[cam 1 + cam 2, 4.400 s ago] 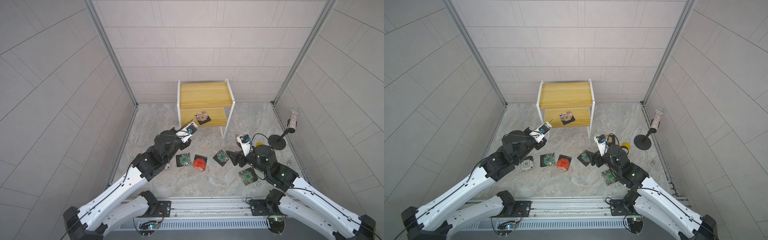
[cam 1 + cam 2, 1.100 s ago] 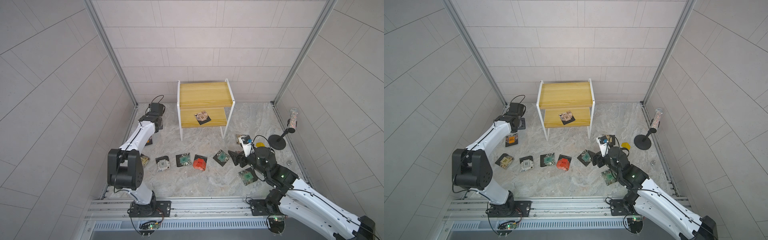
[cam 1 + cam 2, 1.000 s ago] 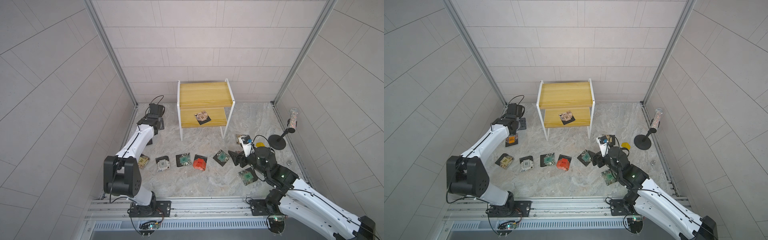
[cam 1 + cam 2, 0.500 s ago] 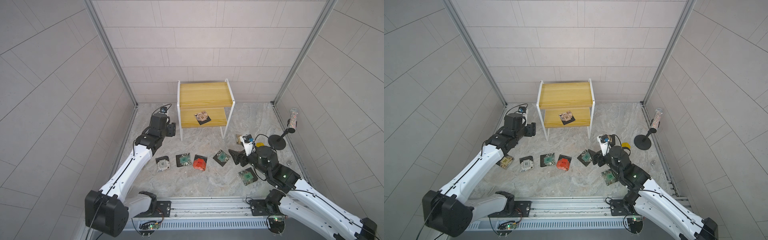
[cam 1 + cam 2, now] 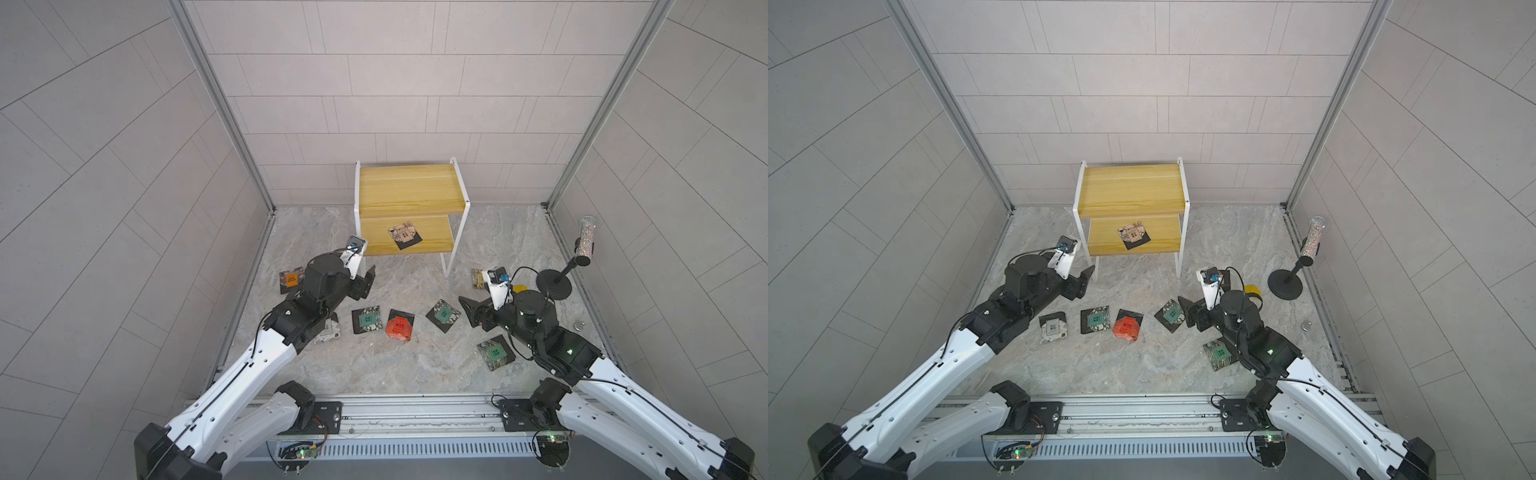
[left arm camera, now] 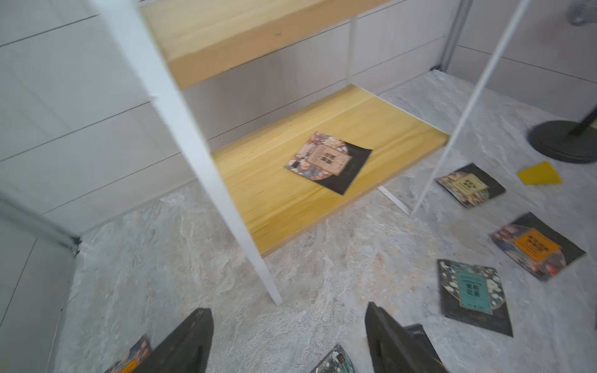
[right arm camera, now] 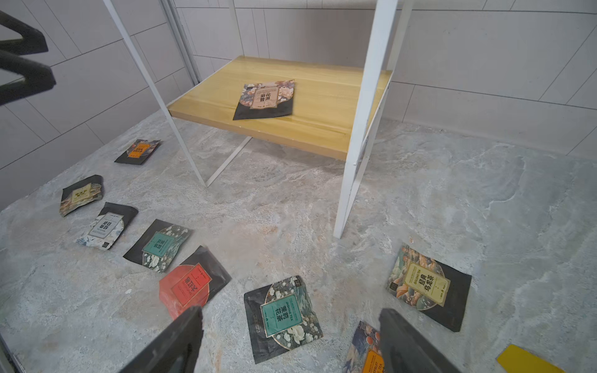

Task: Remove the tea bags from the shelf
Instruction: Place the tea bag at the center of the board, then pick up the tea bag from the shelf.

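Both top views look steeply down from high above the front rail [image 5: 415,409] toward the back wall [image 5: 415,116]. They sit far enough off to take in the whole floor [image 5: 415,365], both arms and the shelf [image 5: 409,185] [image 5: 1129,189]. The left wrist camera sits low and close, looking past the left gripper [image 6: 287,319] at the lower board [image 6: 274,200]. The right wrist camera faces that board [image 7: 316,122] from the shelf's opposite front corner, past the right gripper [image 7: 290,318]. Both wrist views share the tea bag [image 6: 326,160] [image 7: 265,98] lying there.

The setting is an enclosed robot test cell. Grey panelled walls [image 5: 104,187] and aluminium corner posts [image 5: 224,108] box in a stone-patterned floor [image 5: 395,365]; both arms [image 5: 249,370] mount on a front metal rail [image 5: 415,409].
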